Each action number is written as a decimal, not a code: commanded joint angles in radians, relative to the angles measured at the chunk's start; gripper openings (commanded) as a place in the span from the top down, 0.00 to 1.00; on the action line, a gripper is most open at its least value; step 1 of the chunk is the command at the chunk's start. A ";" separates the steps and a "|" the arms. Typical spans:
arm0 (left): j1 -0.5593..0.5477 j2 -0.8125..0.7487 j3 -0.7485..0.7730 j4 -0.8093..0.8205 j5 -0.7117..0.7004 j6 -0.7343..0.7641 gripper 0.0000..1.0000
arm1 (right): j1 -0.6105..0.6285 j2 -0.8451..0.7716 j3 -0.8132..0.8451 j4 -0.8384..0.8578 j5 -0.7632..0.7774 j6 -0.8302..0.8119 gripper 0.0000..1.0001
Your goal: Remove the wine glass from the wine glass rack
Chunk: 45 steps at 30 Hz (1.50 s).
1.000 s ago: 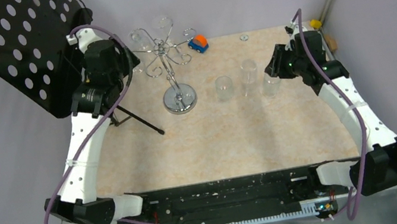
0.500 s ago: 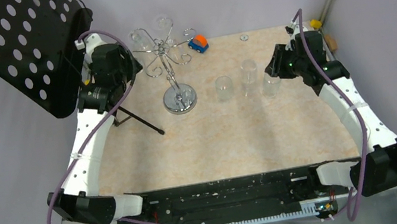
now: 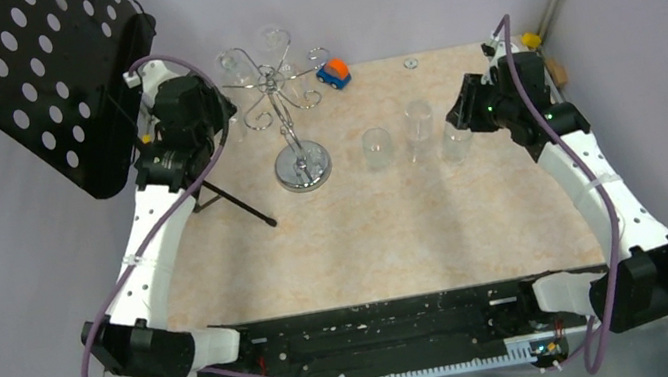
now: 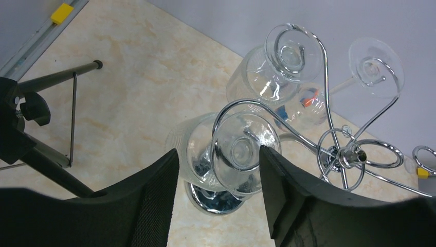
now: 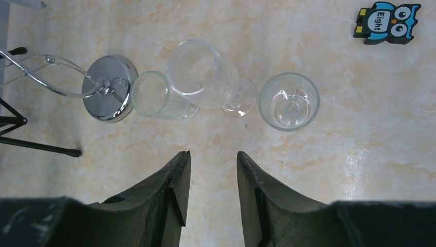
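The chrome wine glass rack (image 3: 279, 91) stands at the back left of the table on its round base (image 3: 303, 167). In the left wrist view a wine glass (image 4: 246, 149) hangs upside down from one curled arm (image 4: 231, 110). My left gripper (image 4: 218, 152) is open around it. The right finger (image 4: 272, 175) touches the rim of the glass's foot, while the left finger (image 4: 159, 180) stands clear of the bowl. Two more glasses (image 4: 280, 72) (image 4: 375, 67) hang on other arms. My right gripper (image 5: 213, 153) is open over bare table with nothing between its fingers.
Three glasses (image 3: 376, 148) (image 3: 420, 129) (image 3: 454, 142) stand on the table right of the rack. A black perforated music stand (image 3: 30, 85) rises at the back left, its tripod leg (image 3: 242, 208) reaching onto the table. A small toy car (image 3: 333, 72) sits behind the rack.
My left gripper has moved down a little, and its jaws have narrowed around the hanging glass. The right arm has not moved.
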 commanded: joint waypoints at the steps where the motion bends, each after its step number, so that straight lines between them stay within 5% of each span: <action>1: 0.019 -0.025 -0.010 0.067 0.000 -0.016 0.41 | -0.004 -0.033 -0.007 0.029 0.004 -0.002 0.60; 26: 0.025 -0.048 0.026 0.082 0.087 -0.082 1.00 | -0.005 -0.048 -0.020 0.038 0.009 -0.001 0.60; 45: 0.025 -0.175 -0.156 0.391 0.008 -0.195 1.00 | -0.006 -0.046 -0.021 0.040 0.012 -0.007 0.60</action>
